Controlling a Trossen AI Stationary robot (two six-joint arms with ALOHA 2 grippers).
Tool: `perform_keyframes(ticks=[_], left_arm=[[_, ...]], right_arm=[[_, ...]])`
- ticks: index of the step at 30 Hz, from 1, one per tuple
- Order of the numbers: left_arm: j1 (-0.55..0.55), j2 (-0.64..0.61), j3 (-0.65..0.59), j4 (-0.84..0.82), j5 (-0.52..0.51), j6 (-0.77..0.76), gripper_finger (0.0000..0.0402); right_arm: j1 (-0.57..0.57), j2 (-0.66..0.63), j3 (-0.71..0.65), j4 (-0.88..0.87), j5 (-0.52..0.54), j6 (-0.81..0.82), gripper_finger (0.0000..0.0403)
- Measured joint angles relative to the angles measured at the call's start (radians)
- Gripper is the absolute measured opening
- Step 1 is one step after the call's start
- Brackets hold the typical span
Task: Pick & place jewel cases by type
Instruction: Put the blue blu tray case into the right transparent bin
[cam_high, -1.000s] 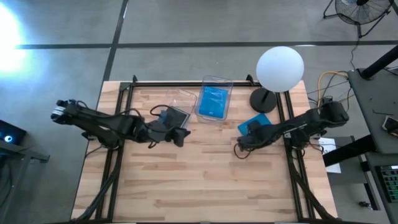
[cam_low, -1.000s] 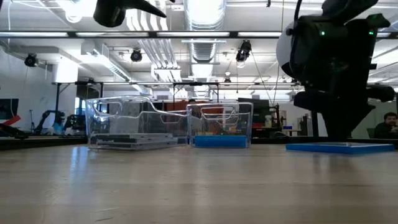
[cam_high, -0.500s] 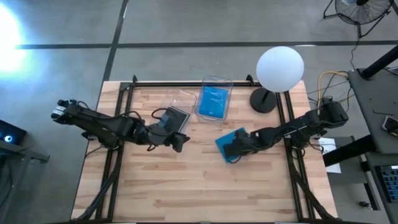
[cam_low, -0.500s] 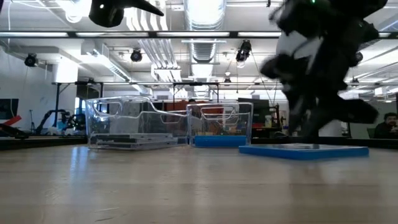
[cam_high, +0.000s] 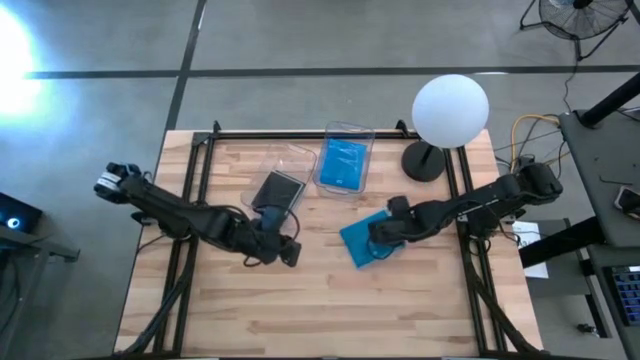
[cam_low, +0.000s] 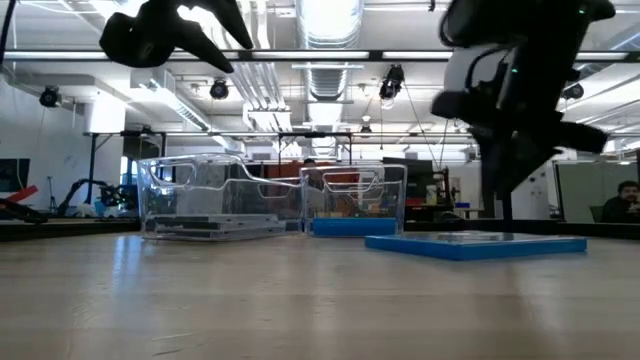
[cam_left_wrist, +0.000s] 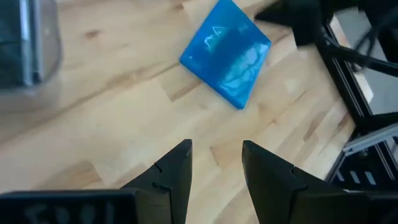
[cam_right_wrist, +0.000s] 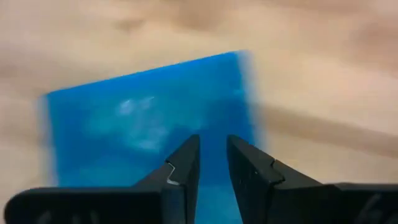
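Note:
A bright blue jewel case (cam_high: 360, 243) (cam_low: 475, 244) (cam_left_wrist: 227, 53) (cam_right_wrist: 143, 124) lies flat on the wooden table, right of centre. My right gripper (cam_high: 380, 235) (cam_right_wrist: 212, 146) (cam_low: 497, 185) hangs over the case's right-hand part, its fingers nearly together. My left gripper (cam_high: 290, 253) (cam_left_wrist: 216, 149) (cam_low: 225, 20) hovers high over bare table left of the case, slightly open and holding nothing. A dark case (cam_high: 277, 190) lies in the left clear bin (cam_high: 290, 155). Another blue case (cam_high: 343, 165) lies in the right clear bin (cam_high: 352, 130). My right gripper points down over the blue case near its right edge (cam_high: 372, 232). I cannot tell whether it touches: the low view seems to show air between its fingertips and the case, which lies flat on the table.
The two clear bins (cam_low: 200, 195) (cam_low: 355, 195) stand side by side toward the far edge. A white globe lamp (cam_high: 450, 108) stands at the far right corner on a dark base (cam_high: 425, 160). Bare wood spreads across the near half of the table.
My right gripper moved toward the table's left and near edge, dragging the blue case from beside the lamp base toward the centre; the case stayed flat and turned a little. The gripper then rose slightly. My left gripper drew back from the left bin toward the near edge.

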Motion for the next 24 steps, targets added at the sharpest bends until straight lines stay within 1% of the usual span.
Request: perform_keyframes(ticks=[1,3,5,10,12,14,15,18,20,22,24], left_arm=[[-0.005,0.01,0.0,0.01,0.0,-0.001,0.0122],[-0.014,0.03,0.0,0.026,0.0,-0.006,0.0122],[-0.02,0.049,0.0,0.025,0.0,-0.026,0.0122],[-0.025,0.104,0.0,0.024,0.008,-0.079,0.0122],[-0.026,0.133,0.0,0.021,0.04,-0.097,0.0122],[-0.03,0.165,0.0,0.022,0.073,-0.128,0.0122],[-0.033,0.181,0.0,0.021,0.082,-0.144,0.0122],[-0.041,0.215,-0.017,0.053,0.084,-0.192,0.0122],[-0.041,0.221,-0.05,0.141,0.084,-0.21,0.0122],[-0.041,0.214,-0.093,0.204,0.083,-0.236,0.0122],[-0.042,0.203,-0.131,0.191,0.052,-0.276,0.0122]], right_arm=[[0.001,-0.001,0.002,-0.06,0.03,0.03,0.0077],[-0.001,0.01,-0.008,-0.151,0.055,0.092,0.0076],[-0.012,0.027,-0.039,-0.151,0.051,0.121,0.0074],[-0.028,0.102,-0.113,0.029,-0.051,0.108,0.007],[-0.029,0.112,-0.123,0.113,-0.092,0.049,0.007],[-0.019,0.113,-0.112,0.237,-0.149,-0.023,0.007],[-0.012,0.114,-0.103,0.272,-0.162,-0.047,0.007],[0.001,0.103,-0.094,0.36,-0.275,-0.12,0.007],[0.001,0.099,-0.096,0.452,-0.369,-0.186,0.0071],[0.005,0.107,-0.098,0.504,-0.382,-0.195,0.0076],[0.016,0.111,-0.099,0.517,-0.376,-0.18,0.0083]])
